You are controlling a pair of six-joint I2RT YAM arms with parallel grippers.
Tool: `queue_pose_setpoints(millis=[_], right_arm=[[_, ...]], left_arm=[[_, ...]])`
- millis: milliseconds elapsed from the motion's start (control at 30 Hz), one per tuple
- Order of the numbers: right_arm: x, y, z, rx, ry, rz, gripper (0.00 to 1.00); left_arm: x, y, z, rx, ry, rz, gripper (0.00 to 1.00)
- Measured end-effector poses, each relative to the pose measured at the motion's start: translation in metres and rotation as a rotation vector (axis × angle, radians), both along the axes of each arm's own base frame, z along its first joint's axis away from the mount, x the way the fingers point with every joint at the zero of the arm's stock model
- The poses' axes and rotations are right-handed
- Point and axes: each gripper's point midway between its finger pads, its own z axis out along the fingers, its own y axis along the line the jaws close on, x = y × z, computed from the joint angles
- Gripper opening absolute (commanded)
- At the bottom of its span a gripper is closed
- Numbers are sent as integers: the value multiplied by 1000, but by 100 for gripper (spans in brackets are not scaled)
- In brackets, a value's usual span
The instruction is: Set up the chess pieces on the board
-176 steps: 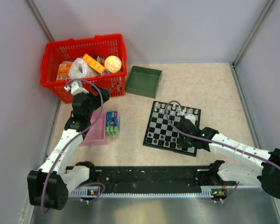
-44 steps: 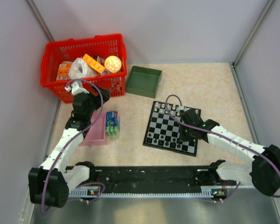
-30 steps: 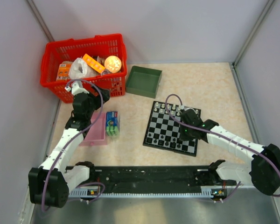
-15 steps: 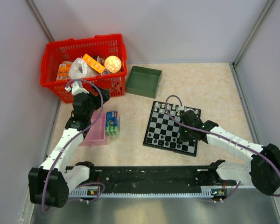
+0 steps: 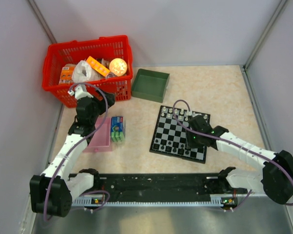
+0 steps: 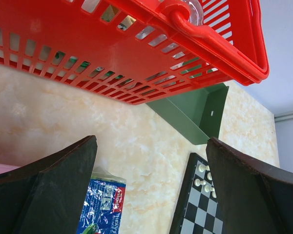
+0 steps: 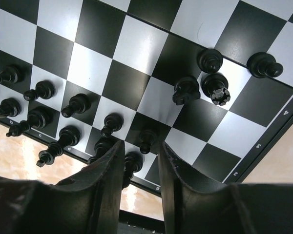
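The board point(image 5: 172, 131) lies right of centre, seen close in the right wrist view point(image 7: 136, 44). Black chess pieces point(image 7: 44, 90) stand in two rows along its near edge. Several more black ones point(image 7: 215, 89) stand loose toward its right side. White pieces point(image 5: 183, 113) line the far edge, with a few in the left wrist view point(image 6: 202, 170). My right gripper point(image 7: 140, 145) hovers low over the near edge, open, its fingers either side of a standing black piece point(image 7: 146, 140) without touching it. My left gripper point(image 6: 151, 140) hangs wide open and empty near the red basket.
A red basket point(image 5: 88, 68) full of items stands at the back left, with a green tray point(image 5: 150, 84) to its right. A pink tray point(image 5: 100, 139) and a blue packet point(image 5: 117, 128) lie left of the board. Walls close in on both sides.
The right gripper's jaws have parted, letting go of the black piece now standing at the board's near edge. The left arm has not moved.
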Motion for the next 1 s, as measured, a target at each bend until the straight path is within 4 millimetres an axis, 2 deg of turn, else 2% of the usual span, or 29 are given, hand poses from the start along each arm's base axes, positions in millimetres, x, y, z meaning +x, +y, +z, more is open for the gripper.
queue_pose_setpoints(millis=[167,267,333,433,633,1000], right_arm=[[0,-3,7,-2,-15,-6,38],[7,-3,21,5,-64,-18,42],[15,-2,33,14,-109,-25,48],[25,-3,46,7,-160,-40,49],[34,-11,50,-38,-199,-67,57],[48,-28,59,-105,-251,-122,87]], left_arm=[[0,0,0,0,0,0,99],[0,0,0,2,1,1,99],[0,0,0,2,1,2,99],[0,0,0,2,1,2,99],[0,0,0,0,1,0,99],[2,-1,-6,2,18,-3,99]])
